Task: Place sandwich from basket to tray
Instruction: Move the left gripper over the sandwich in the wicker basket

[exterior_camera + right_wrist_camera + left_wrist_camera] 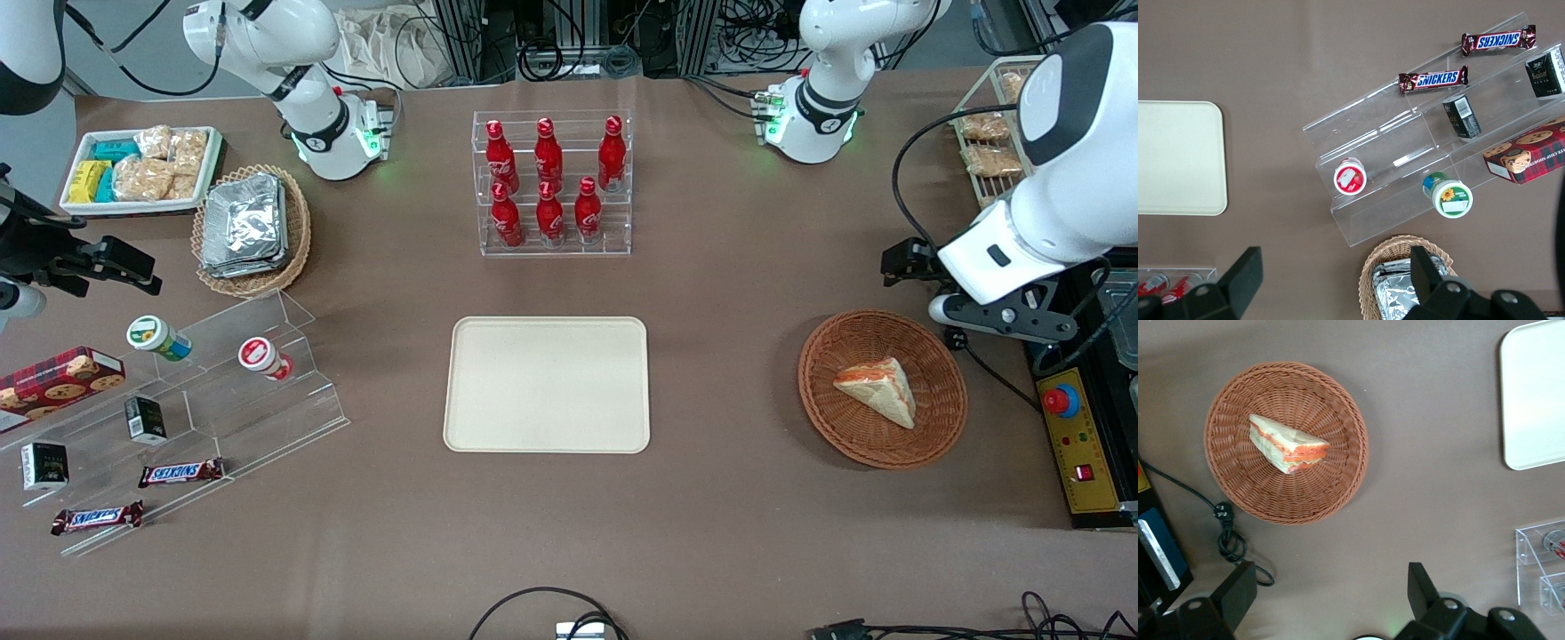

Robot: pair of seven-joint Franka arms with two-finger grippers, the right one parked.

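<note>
The sandwich (878, 388) (1288, 443), a white-bread wedge with orange and green filling, lies in the round reddish-brown basket (807, 373) (1351, 473) toward the working arm's end of the table. The cream tray (547, 384) (1535, 393) (1178, 157) lies flat mid-table with nothing on it. My gripper (929, 289) (1331, 590) hangs open above the table, a little farther from the front camera than the basket, apart from it. Its fingers (1238, 590) stand wide apart with only bare table between them.
A black cable (1225, 527) and a yellow control box (1076, 444) lie beside the basket. A clear rack of red bottles (553, 182) stands farther back than the tray. A stepped acrylic shelf (178, 400), a foil-pack basket (249, 227) and a snack tray (142, 169) sit toward the parked arm's end.
</note>
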